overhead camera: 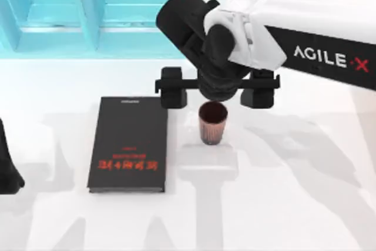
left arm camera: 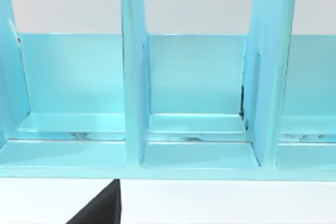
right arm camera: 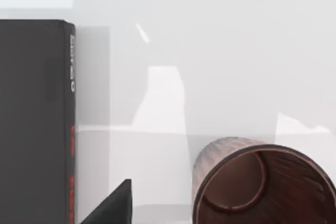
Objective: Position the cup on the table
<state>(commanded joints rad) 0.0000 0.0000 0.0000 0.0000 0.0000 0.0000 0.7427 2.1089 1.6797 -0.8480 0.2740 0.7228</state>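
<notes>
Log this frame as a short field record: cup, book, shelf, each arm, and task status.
cup: the cup stands upright on the table, to the right of the book, apart from it
book: the black book lies flat, left of centre
shelf: the turquoise shelf stands along the far edge, at the left
right arm: the right gripper is above the far side of the cup, fingers spread wide, not touching it
left arm: parked at the table's left edge
task status: cup on the table, not held
</notes>
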